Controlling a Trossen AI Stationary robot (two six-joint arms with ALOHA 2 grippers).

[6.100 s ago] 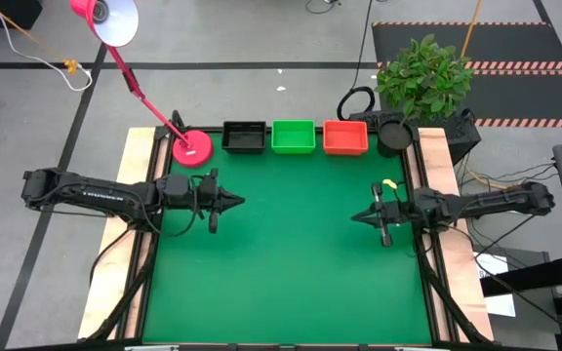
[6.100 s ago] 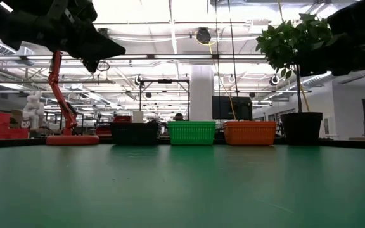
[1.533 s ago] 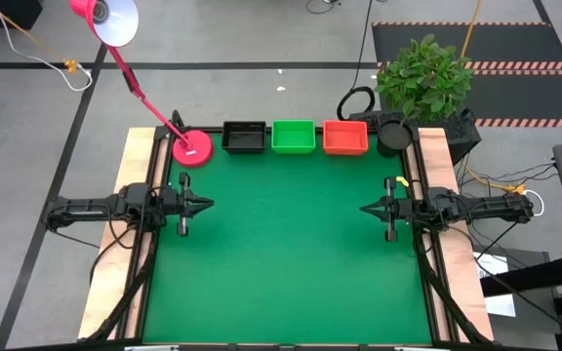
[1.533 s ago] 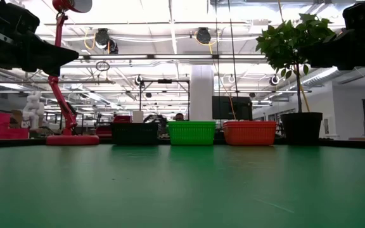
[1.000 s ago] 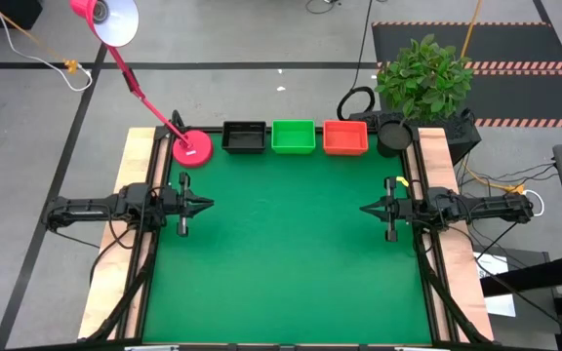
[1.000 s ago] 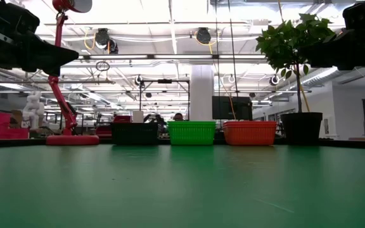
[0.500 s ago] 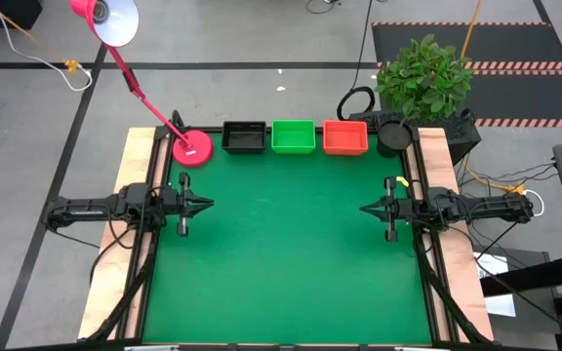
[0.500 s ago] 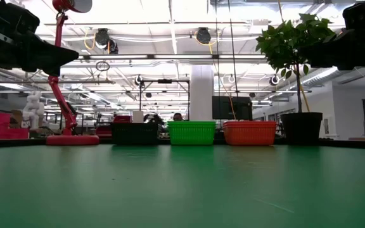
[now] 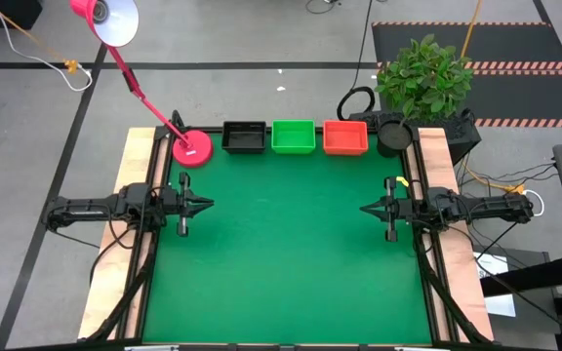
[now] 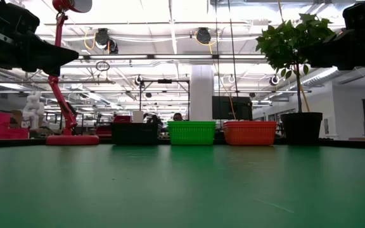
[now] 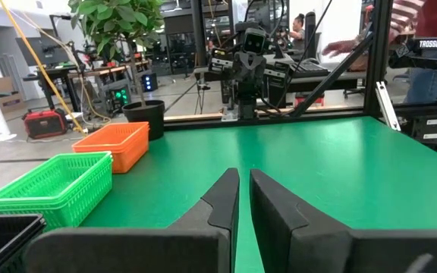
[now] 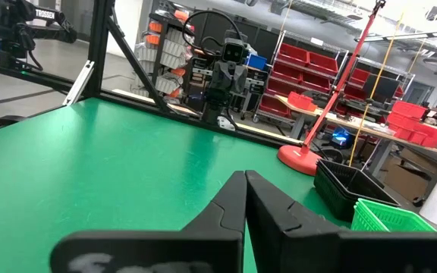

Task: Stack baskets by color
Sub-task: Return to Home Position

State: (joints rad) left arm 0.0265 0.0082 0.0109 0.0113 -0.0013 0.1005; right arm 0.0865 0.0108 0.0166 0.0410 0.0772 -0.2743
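Observation:
Three baskets stand in a row on their bottoms along the table's far edge: black, bright green and orange-red. In the low view they sit side by side: black, green, orange-red. My left gripper hovers level at the table's left edge, pointing right, its fingers all but together with nothing between them. My right gripper hovers level at the right edge, pointing left, shut and empty. Both are well short of the baskets.
A pink lamp base stands left of the black basket, its arm reaching past the far left corner. A potted plant stands right of the orange-red basket. The green mat lies bare between the grippers.

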